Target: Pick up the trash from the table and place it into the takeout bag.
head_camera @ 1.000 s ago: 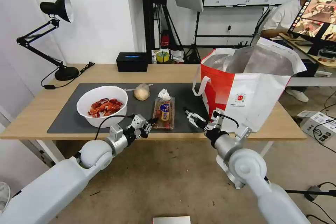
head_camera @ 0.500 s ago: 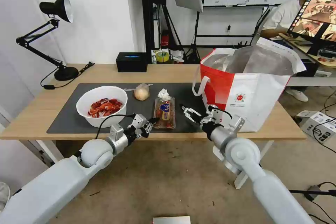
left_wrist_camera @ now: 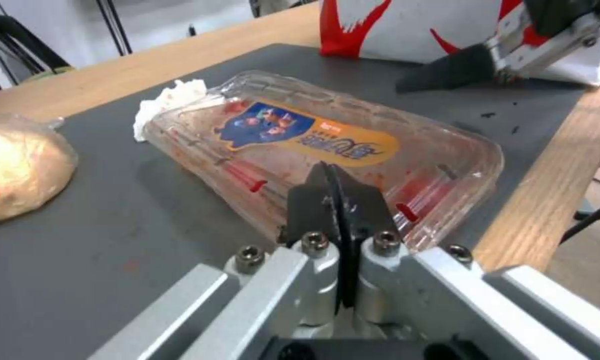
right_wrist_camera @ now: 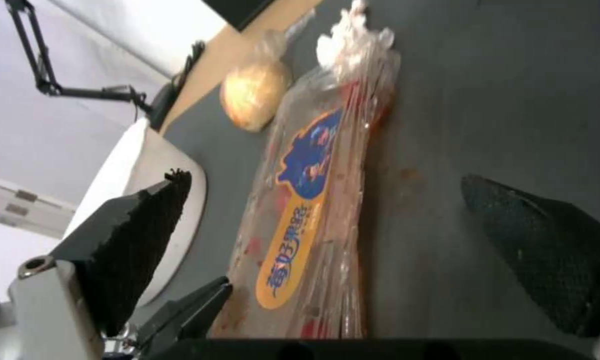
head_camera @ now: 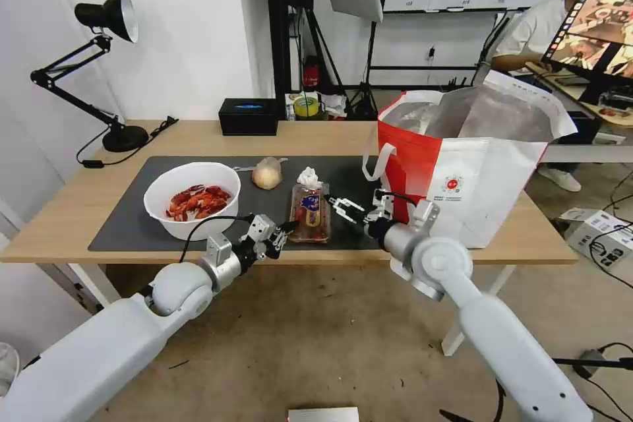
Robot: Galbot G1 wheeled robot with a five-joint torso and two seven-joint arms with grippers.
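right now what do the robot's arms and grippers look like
Both arms are smooth glossy white shells with rounded ball-like joints and silver metal wrist brackets. The left gripper and right gripper have black textured fingers bolted to aluminium mounts, with a thin black cable looping over each wrist.

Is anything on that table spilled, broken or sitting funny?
Nothing is spilled or broken. The takeout bag stands upright, its mouth sagging a little. The tomato tray lies flat with red smears inside its lid, and the tissue touches its far end. The right gripper, open, is beside the tray; the left gripper is shut.
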